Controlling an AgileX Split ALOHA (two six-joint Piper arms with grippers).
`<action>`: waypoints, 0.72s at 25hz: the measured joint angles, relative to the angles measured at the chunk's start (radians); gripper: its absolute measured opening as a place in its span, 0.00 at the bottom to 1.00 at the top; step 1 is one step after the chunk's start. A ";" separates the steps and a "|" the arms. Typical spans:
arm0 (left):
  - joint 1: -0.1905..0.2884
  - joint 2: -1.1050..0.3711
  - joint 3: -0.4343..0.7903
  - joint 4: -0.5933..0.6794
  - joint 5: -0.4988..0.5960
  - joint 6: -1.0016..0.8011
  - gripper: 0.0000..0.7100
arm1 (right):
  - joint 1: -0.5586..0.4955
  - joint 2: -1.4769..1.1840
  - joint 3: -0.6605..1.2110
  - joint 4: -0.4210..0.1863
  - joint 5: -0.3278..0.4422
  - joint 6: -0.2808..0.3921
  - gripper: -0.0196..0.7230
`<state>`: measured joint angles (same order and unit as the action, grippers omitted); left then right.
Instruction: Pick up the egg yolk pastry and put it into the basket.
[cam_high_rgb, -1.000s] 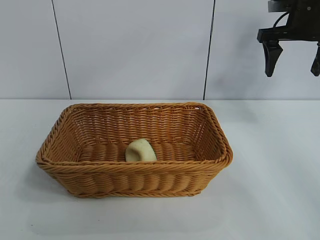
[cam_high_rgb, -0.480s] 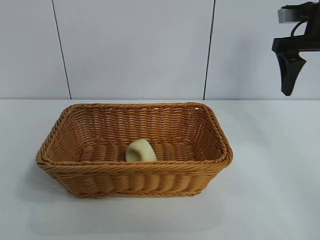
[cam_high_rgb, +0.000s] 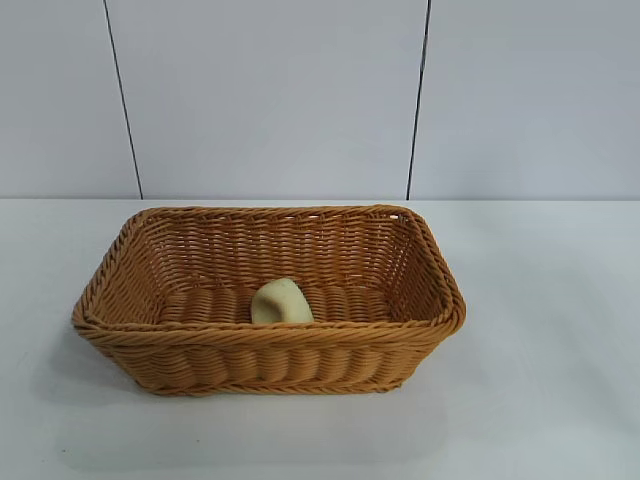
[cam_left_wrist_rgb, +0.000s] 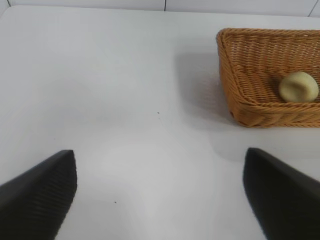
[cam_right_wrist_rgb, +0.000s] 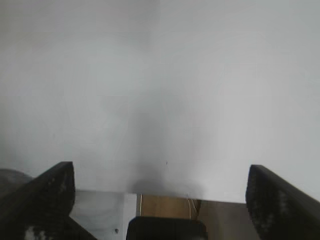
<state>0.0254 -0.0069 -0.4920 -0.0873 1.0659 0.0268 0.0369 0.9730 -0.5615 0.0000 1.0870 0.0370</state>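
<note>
On the white bench (cam_high_rgb: 540, 330) I log one basket (cam_high_rgb: 268, 352), the egg yolk pastry (cam_high_rgb: 280, 302) lying on its floor (near the front wall). Left hand (cam_left_wrist_rgb: 160, 195): spread wide, empty, over bare bench. Right hand (cam_right_wrist_rgb: 160, 200): likewise wide, empty.

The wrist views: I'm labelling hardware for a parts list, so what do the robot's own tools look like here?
The left tool has two black wedge-shaped fingers that look smooth and blurred. The right tool has similar black wedge fingers, with pale scuffs on one, and a dark rounded block between them. No cables or markings show.
</note>
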 joint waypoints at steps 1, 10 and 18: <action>0.000 0.000 0.000 0.000 0.000 0.000 0.98 | 0.000 -0.057 0.032 0.000 -0.024 0.000 0.89; 0.000 0.000 0.000 0.000 0.000 0.000 0.98 | 0.000 -0.455 0.057 0.008 -0.070 -0.003 0.89; 0.000 0.000 0.000 0.000 0.000 0.000 0.98 | 0.000 -0.761 0.058 0.009 -0.069 -0.004 0.89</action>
<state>0.0254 -0.0069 -0.4920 -0.0873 1.0659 0.0268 0.0369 0.2123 -0.5033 0.0087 1.0182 0.0327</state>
